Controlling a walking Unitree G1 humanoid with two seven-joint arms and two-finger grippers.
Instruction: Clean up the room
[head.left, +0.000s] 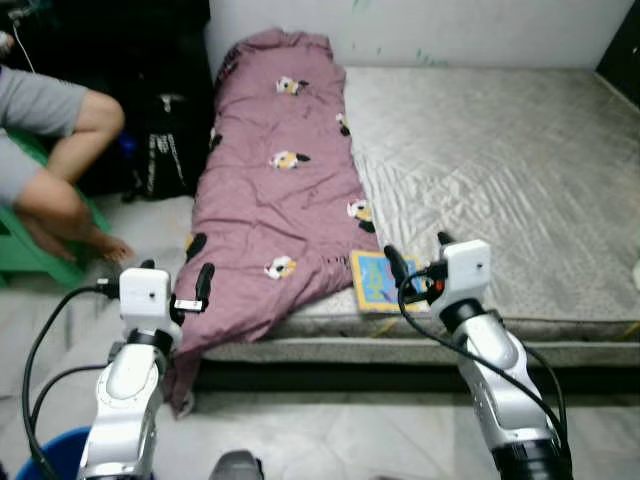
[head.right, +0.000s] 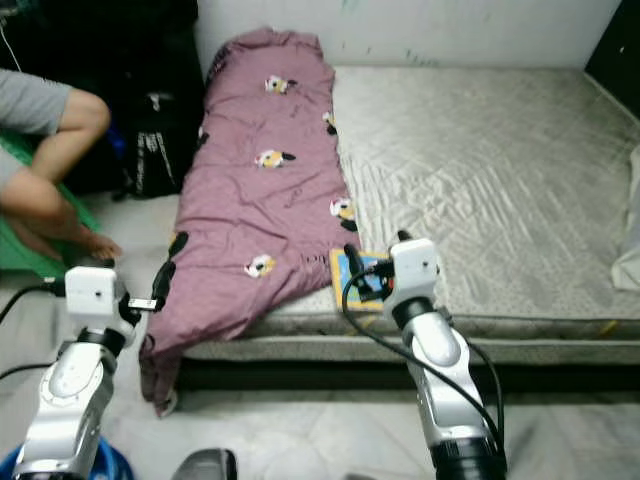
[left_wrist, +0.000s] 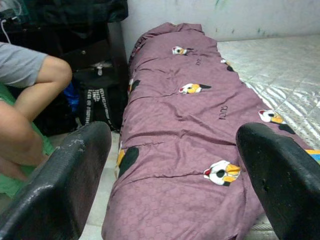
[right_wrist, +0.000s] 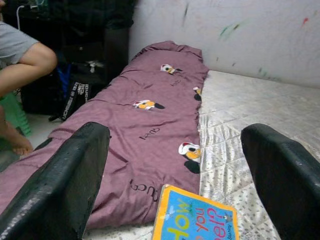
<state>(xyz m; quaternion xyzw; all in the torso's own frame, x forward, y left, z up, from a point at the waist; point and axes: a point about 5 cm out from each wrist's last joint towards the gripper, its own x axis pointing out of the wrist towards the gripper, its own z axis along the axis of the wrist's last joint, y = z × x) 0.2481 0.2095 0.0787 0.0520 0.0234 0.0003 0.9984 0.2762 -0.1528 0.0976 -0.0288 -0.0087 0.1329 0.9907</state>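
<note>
A mauve blanket (head.left: 275, 190) printed with small birds lies along the left side of a grey mattress (head.left: 500, 160) and hangs over its front left corner. A blue and yellow picture book (head.left: 376, 283) lies at the mattress's front edge, beside the blanket's hem. My right gripper (head.left: 418, 256) hovers open just above and in front of the book (right_wrist: 195, 220), with nothing between its fingers (right_wrist: 55, 190). My left gripper (head.left: 180, 282) is open too and empty. It is held in front of the hanging blanket corner (left_wrist: 190, 165), close to it.
A person (head.left: 50, 150) sits on a green stool at the left, feet on the floor. A black backpack (head.left: 165, 150) leans by the bed's head end. A blue bucket (head.left: 55, 455) stands at my lower left. White cloth (head.right: 630, 240) lies at the mattress's right edge.
</note>
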